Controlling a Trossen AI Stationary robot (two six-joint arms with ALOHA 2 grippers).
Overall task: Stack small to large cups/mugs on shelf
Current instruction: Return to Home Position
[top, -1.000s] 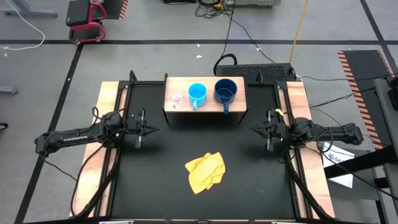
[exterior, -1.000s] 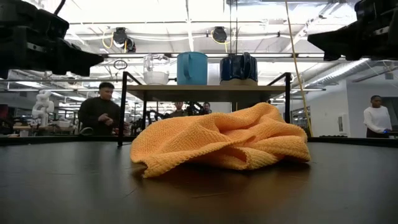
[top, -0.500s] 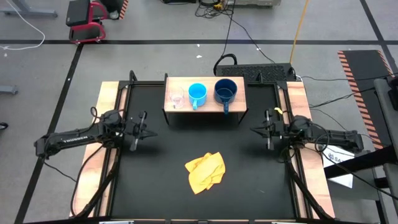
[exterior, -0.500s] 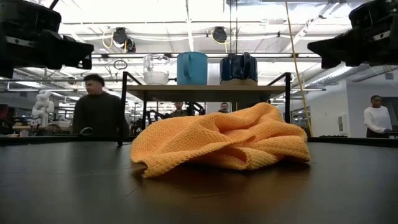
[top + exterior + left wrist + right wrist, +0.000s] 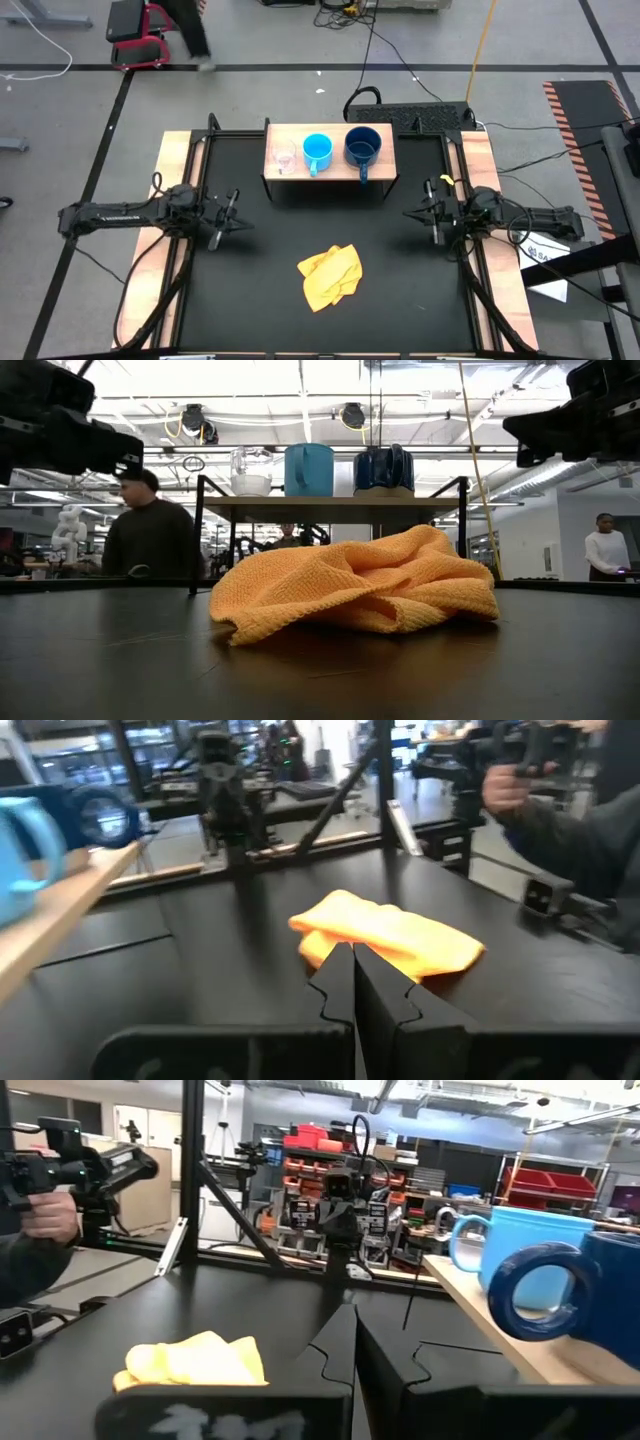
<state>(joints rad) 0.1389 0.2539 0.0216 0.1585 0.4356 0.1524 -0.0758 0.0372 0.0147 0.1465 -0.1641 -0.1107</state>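
Note:
On the low wooden shelf (image 5: 330, 170) at the table's far middle stand, left to right, the small clear glass cup (image 5: 285, 157), the light blue mug (image 5: 317, 152) and the dark blue mug (image 5: 361, 148), each on its base. They also show in the low view: glass (image 5: 250, 471), light blue (image 5: 309, 470), dark blue (image 5: 384, 468). My left gripper (image 5: 240, 225) is shut and empty at the table's left side. My right gripper (image 5: 408, 213) is shut and empty at the right side. Both hang above the table.
A crumpled yellow cloth (image 5: 331, 275) lies on the black table near the front middle, between the two grippers. Light wooden side rails (image 5: 176, 200) run along both sides. People stand in the room beyond the table (image 5: 150, 535).
My left gripper has drawn back toward the table's left edge and slightly toward the near edge, still shut. My right gripper has scarcely moved. The cups and the cloth have stayed where they were. A person has walked across the background.

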